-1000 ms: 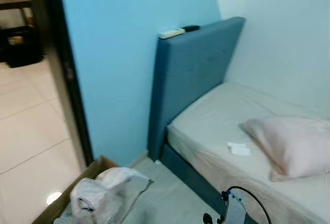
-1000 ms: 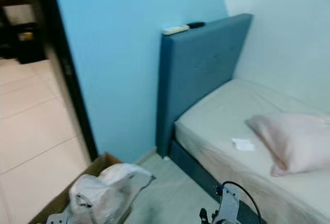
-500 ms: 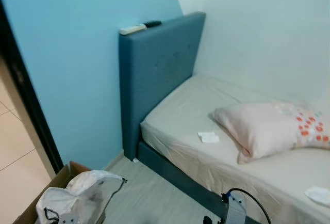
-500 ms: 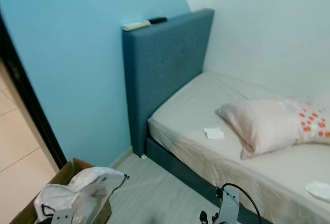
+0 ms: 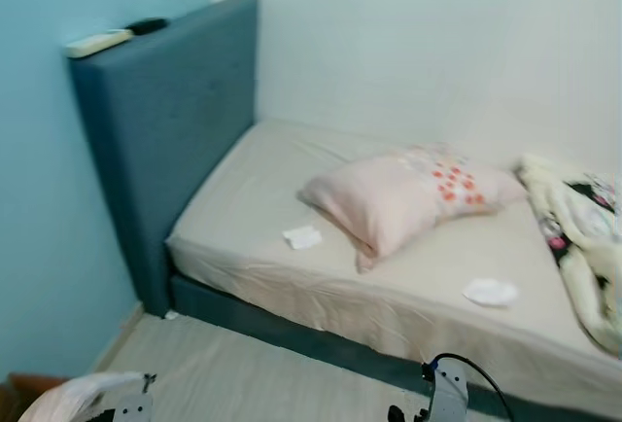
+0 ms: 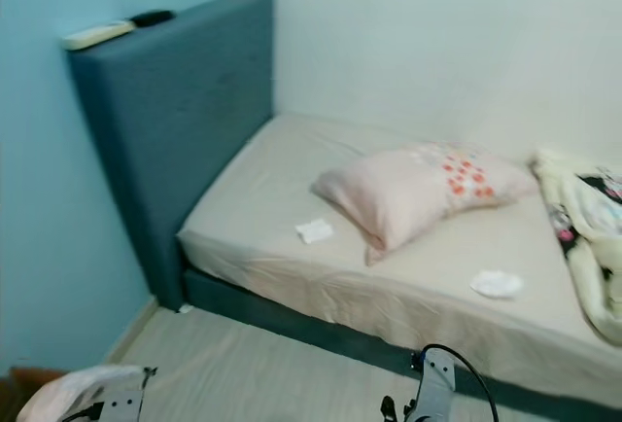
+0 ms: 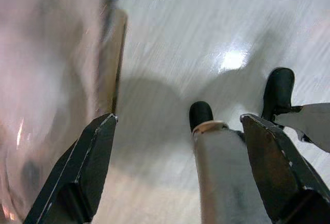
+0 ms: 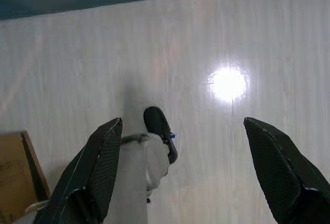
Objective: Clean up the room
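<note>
Two crumpled white tissues lie on the bare mattress (image 5: 255,181): one tissue (image 5: 302,237) beside the pink pillow (image 5: 403,193), the other tissue (image 5: 491,292) near the bed's front edge. A patterned blanket (image 5: 578,237) is bunched at the right end. My left gripper (image 7: 178,118) hangs open over the pale floor, next to a white plastic bag (image 7: 46,79). My right gripper (image 8: 183,123) also hangs open above the floor, holding nothing.
A tall blue headboard (image 5: 160,121) carries a white remote (image 5: 97,43) and a dark object (image 5: 148,25) on top. The bag (image 5: 68,398) sits at the lower left by the blue wall. A cardboard box (image 8: 15,172) stands near my feet.
The camera has swung right: the doorway has left the picture, and more of the bed, the second tissue and the blanket have come into sight. Both arms still hang low.
</note>
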`<state>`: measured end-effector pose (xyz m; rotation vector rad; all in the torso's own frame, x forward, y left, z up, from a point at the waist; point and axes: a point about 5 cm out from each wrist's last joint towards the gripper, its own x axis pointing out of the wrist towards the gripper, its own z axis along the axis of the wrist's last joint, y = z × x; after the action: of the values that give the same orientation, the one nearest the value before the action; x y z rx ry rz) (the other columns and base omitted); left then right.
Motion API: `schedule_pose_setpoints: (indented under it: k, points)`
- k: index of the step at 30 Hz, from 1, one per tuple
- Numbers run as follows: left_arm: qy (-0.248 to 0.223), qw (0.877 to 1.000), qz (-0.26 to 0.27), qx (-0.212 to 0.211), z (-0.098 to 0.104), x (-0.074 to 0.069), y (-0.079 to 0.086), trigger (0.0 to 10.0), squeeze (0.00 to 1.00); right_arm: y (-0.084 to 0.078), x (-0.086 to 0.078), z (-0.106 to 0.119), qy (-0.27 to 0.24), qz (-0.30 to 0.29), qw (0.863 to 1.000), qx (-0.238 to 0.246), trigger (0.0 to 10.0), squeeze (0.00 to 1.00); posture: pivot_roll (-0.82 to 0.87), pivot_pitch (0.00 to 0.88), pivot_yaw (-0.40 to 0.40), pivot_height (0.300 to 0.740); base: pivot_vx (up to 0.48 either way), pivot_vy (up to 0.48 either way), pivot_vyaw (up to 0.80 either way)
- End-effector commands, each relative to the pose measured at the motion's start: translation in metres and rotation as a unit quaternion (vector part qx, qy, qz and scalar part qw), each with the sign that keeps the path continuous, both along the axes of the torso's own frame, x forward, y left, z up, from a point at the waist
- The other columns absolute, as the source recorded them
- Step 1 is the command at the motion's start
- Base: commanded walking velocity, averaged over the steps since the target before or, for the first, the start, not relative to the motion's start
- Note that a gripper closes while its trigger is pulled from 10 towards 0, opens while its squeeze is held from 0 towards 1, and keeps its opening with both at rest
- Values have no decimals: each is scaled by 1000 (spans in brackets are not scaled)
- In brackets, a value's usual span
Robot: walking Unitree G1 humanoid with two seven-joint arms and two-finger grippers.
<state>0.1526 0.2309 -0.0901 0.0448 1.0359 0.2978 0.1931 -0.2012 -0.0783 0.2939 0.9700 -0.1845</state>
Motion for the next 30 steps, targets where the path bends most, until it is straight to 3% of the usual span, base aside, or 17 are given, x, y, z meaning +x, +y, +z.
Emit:
schedule_pose_setpoints:
  k: [1,9,30]
  points:
    - [2,1000,-4,-3,-1,-1,-3,10000,0,-4,0,1,-1,0,1000,-10,10000,0,9,0,-94,732,0,0,-725]
    - [2,1000,-16,3,-1,-2,-2,10000,0,-6,1,2,-6,-7,1000,-14,10000,0,3,0,-92,732,0,0,-489]
    - [3,1000,-22,5,-2,-4,-3,10000,0,-7,4,4,-12,-7,1000,-20,10000,0,-3,0,-90,732,0,-461,0]
